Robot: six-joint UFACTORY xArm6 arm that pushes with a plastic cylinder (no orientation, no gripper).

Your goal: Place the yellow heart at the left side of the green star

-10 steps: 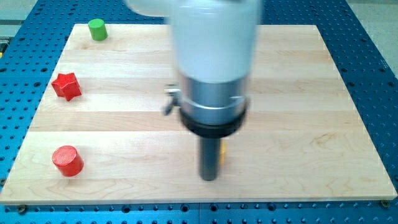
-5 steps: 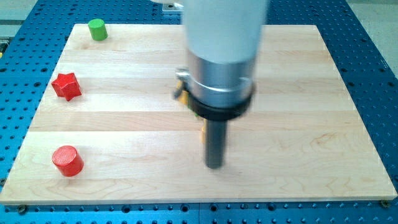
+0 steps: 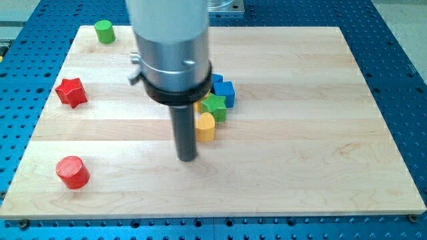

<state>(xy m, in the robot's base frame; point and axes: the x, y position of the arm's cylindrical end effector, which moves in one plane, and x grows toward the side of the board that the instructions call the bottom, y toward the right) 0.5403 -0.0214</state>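
The yellow heart (image 3: 205, 126) lies near the middle of the board, just below the green star (image 3: 215, 107) and touching it or nearly so. My tip (image 3: 187, 158) rests on the board just to the lower left of the yellow heart, a small gap apart. A blue block (image 3: 224, 91) sits at the star's upper right. A sliver of another yellow block (image 3: 198, 105) shows at the star's left, mostly hidden by the arm.
A green cylinder (image 3: 103, 31) stands at the top left corner. A red star (image 3: 71, 92) lies at the left edge. A red cylinder (image 3: 72, 172) stands at the bottom left. The wooden board (image 3: 313, 133) lies on a blue perforated table.
The arm has moved to the view's left, uncovering the yellow heart, green star and blue block. My tip now sits left of the heart instead of over it.
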